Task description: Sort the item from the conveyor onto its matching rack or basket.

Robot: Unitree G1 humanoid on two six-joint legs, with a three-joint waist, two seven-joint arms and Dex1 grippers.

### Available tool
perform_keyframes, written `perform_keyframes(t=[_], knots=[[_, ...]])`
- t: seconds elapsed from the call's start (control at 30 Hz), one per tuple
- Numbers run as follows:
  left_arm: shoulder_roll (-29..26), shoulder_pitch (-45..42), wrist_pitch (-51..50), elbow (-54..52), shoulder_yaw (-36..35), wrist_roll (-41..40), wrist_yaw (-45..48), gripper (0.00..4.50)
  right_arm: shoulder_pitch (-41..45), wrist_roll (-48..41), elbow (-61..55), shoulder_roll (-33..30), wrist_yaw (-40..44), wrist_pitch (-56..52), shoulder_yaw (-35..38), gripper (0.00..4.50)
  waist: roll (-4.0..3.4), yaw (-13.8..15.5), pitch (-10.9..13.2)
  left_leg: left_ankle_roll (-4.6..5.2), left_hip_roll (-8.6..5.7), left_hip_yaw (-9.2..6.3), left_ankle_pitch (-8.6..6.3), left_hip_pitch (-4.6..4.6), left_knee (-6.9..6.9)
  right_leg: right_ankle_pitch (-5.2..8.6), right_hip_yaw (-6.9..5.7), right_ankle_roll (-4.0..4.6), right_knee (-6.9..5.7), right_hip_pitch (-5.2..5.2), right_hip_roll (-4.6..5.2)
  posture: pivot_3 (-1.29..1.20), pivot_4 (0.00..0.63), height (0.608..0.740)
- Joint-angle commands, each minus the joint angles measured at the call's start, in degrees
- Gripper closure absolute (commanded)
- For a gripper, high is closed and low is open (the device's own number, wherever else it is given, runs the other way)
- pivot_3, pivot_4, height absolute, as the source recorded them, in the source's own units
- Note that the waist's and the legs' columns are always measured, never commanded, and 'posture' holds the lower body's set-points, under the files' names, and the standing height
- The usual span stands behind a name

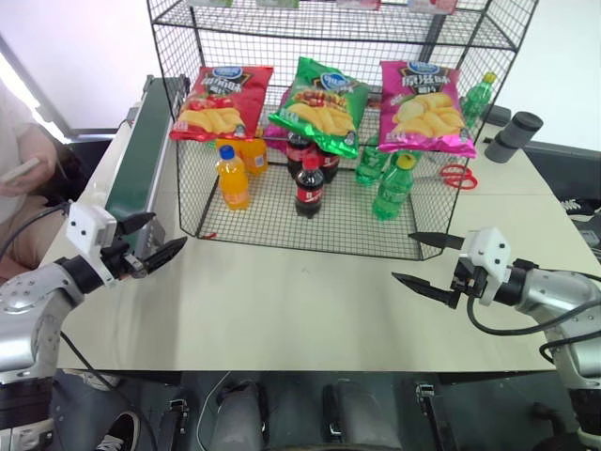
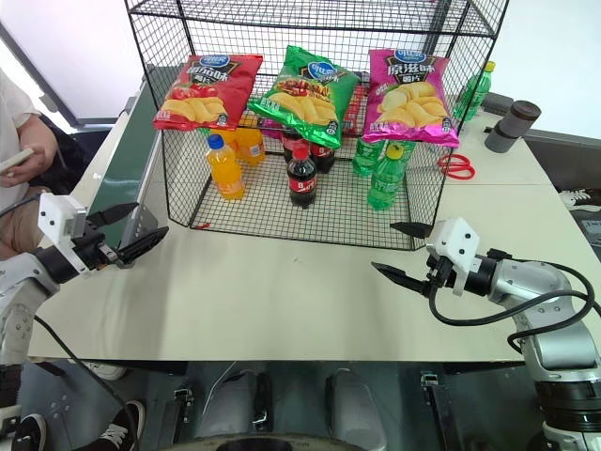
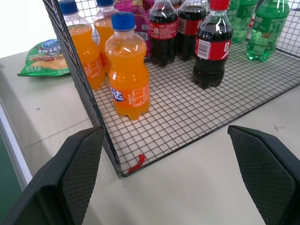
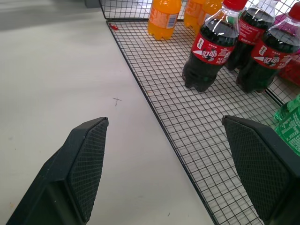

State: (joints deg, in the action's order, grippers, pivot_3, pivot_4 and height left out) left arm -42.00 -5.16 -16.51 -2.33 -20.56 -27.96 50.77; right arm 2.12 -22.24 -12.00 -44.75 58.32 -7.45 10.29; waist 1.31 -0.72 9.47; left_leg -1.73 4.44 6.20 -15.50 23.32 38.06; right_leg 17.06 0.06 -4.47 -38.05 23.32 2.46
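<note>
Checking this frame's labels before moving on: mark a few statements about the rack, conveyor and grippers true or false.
1. The left gripper and the right gripper are both open and empty. True.
2. On the rack, a green crisp bag sits between a red crisp bag and a pink crisp bag. True.
3. The orange bottles stand outside the rack. False: they stand inside it, on the bottom tier.
4. The conveyor runs along the robot's right. False: it is on its left.

Head stereo cams looking down over table (image 1: 310, 310) toward rack (image 1: 338, 113). Wrist cams sitting low, near, facing rack's bottom tier; both sharing cola bottle (image 3: 209, 51).
</note>
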Motion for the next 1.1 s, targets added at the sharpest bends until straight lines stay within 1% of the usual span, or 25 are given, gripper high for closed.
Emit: perform_keyframes(t=[0.03,0.2,0.6,1.1], knots=[[-0.32,-0.14,2.26,-1.12,0.59,1.63,-0.16,0.00,0.12,0.04,-0.56,-0.02,0.08,1.14,0.41,0.45,0.00,0.01,0.00,0.00,0.00,0.00,0.00,0.00,0.00,0.00,0.00,0.00,0.00,0.00,0.00,0.00,0.150,0.740],[-0.07,-0.70,4.41,-0.38,0.29,2.00,-0.17,0.00,0.78,0.67,0.08,0.12,-0.20,1.51,-0.16,0.45,0.00,-0.01,0.00,0.00,0.00,0.01,0.00,0.00,0.00,0.00,0.00,0.00,-0.01,0.00,0.00,0.00,0.150,0.740],[-0.14,-2.23,4.92,0.69,1.62,3.47,-1.04,0.00,1.62,1.14,1.43,0.43,0.03,2.50,-0.77,0.45,0.00,0.01,0.00,0.00,0.00,0.02,0.00,0.00,0.01,0.00,0.00,-0.01,-0.02,0.00,-0.01,0.00,0.150,0.740],[1.43,-4.28,6.93,2.22,3.86,5.32,-1.58,0.00,1.06,3.00,4.59,0.35,1.32,6.92,-0.73,0.45,0.00,-0.01,0.00,-0.01,-0.01,0.11,0.01,-0.01,0.03,-0.01,0.00,-0.02,-0.05,0.00,-0.02,0.00,0.150,0.740]])
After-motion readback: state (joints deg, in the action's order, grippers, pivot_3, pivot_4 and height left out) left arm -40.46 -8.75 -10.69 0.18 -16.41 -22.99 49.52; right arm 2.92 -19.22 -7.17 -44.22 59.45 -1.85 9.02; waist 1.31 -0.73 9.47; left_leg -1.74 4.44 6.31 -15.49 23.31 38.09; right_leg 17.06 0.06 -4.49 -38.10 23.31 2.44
